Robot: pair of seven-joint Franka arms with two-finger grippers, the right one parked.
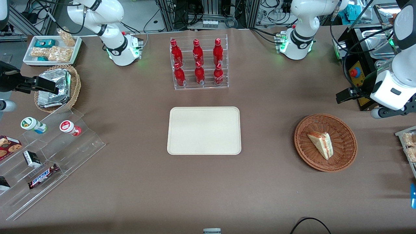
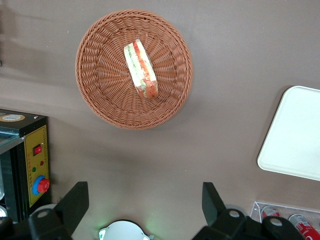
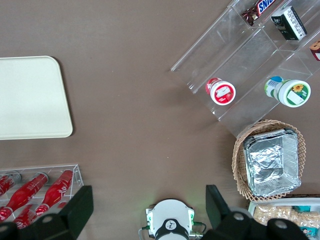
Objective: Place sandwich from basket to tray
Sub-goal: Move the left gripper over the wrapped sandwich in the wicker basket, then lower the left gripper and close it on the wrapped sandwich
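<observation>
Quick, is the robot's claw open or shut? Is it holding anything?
Gripper: open, holding nothing, hanging above the table beside the basket; the sandwich lies in it.

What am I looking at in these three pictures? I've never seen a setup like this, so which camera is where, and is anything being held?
Two white robot arms stand at a brown table. The wide picture looks at them from the front; the other two come from cameras on each arm's wrist, looking down past the gripper's fingers.

Only one arm works. Its gripper is open and holds nothing. It hangs above bare table, farther from the front camera than the round wicker basket, in which the wedge sandwich lies. The sandwich is to go onto the cream tray at mid-table, which has nothing on it yet.

Also there: a clear rack of red bottles and, toward the parked arm's end, a smaller basket of foil packs and a stepped clear stand with cups and snack bars.
</observation>
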